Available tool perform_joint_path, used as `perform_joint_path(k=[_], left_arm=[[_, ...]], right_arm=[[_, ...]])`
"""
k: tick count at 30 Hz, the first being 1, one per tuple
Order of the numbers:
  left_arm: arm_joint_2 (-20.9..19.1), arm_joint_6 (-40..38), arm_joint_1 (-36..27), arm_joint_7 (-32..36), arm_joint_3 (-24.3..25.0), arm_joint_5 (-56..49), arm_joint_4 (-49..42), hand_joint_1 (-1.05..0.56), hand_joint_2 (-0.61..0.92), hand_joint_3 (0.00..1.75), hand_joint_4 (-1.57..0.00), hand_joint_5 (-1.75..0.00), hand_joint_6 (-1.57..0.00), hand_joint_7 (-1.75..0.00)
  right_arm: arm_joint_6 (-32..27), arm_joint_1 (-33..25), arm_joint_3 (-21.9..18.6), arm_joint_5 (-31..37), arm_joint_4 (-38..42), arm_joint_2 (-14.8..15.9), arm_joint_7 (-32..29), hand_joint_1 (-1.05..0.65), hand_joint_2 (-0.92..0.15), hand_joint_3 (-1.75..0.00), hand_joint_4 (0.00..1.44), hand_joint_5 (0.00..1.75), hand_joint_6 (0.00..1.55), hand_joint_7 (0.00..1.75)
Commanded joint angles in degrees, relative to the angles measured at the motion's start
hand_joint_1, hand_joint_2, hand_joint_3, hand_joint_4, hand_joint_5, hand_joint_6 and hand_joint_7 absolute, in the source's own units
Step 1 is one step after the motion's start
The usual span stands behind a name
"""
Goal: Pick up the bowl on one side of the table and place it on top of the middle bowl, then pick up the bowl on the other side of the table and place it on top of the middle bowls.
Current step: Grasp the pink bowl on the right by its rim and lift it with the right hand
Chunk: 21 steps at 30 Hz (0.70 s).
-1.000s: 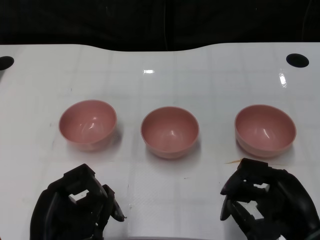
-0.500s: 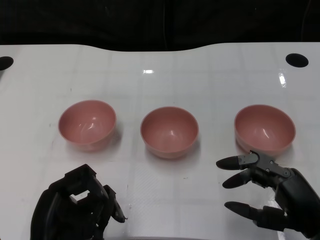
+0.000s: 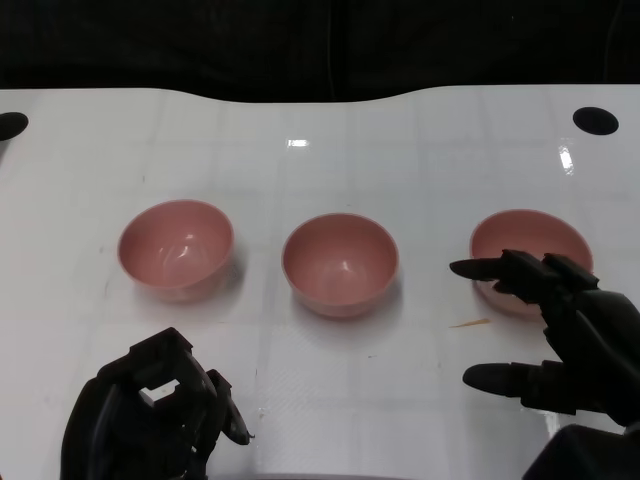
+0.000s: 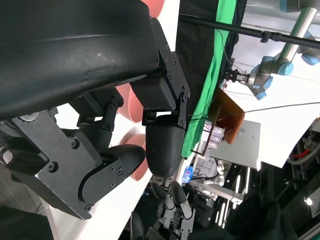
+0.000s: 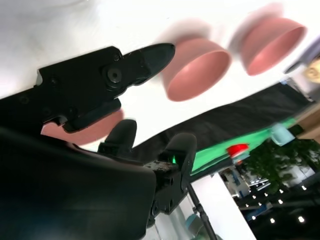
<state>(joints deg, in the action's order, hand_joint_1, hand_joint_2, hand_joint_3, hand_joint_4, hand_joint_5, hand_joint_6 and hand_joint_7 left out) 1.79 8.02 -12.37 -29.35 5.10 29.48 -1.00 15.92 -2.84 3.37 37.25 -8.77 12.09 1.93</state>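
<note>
The right robot hand [image 3: 570,340] has opened out of the curled fist it made a second ago and moved forward, so its spread black fingers [image 3: 490,268] now reach over the near rim of the round pink bowl on the right [image 3: 530,245], holding nothing; whether they touch the rim cannot be told. The thumb lies lower, well apart from the fingers, over the glossy white surface [image 3: 320,160]. The left robot hand [image 3: 150,415] has not shifted: it sits near the front edge with fingers curled in on nothing. The round pink middle bowl [image 3: 340,262] and the round pink bowl on the left [image 3: 176,245] stand upright in a row with the right one, each apart from its neighbour. In the right wrist view the hand's fingers [image 5: 145,57] are spread with two pink bowls beyond them
</note>
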Motion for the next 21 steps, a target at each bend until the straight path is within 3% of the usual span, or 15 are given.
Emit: perform_joint_path(k=[1,10,14,21], left_arm=[[-0.6,0.2,-0.3,-0.1,0.1,-0.8,0.5,-0.11,0.29,1.27,-1.01,-1.45,-0.97,-1.31],[-0.8,-0.1,-0.5,-0.2,0.0,-0.9,0.8,-0.1,0.26,1.3,-1.0,-1.46,-0.97,-1.32],[-0.6,0.0,-0.5,-0.7,0.0,-0.5,0.8,-0.11,0.26,1.28,-1.0,-1.46,-0.97,-1.32],[-0.6,0.5,-0.5,-1.2,0.1,-0.5,0.3,-0.11,0.29,1.27,-0.99,-1.46,-0.96,-1.31]], right_arm=[[-2.8,0.8,0.8,4.2,-1.0,1.4,-2.4,-0.67,-0.76,0.0,0.0,1.01,0.09,0.62],[-7.1,2.6,2.7,8.0,-0.5,2.4,-4.6,-0.68,-0.74,0.0,0.0,1.01,0.09,0.61],[-13.9,6.2,5.0,18.4,2.4,4.2,-6.1,-0.75,-0.77,-0.01,0.0,1.02,0.1,0.62],[-20.2,9.5,7.7,22.7,5.4,4.8,-6.3,-0.74,-0.77,0.0,0.0,1.0,0.09,0.62]])
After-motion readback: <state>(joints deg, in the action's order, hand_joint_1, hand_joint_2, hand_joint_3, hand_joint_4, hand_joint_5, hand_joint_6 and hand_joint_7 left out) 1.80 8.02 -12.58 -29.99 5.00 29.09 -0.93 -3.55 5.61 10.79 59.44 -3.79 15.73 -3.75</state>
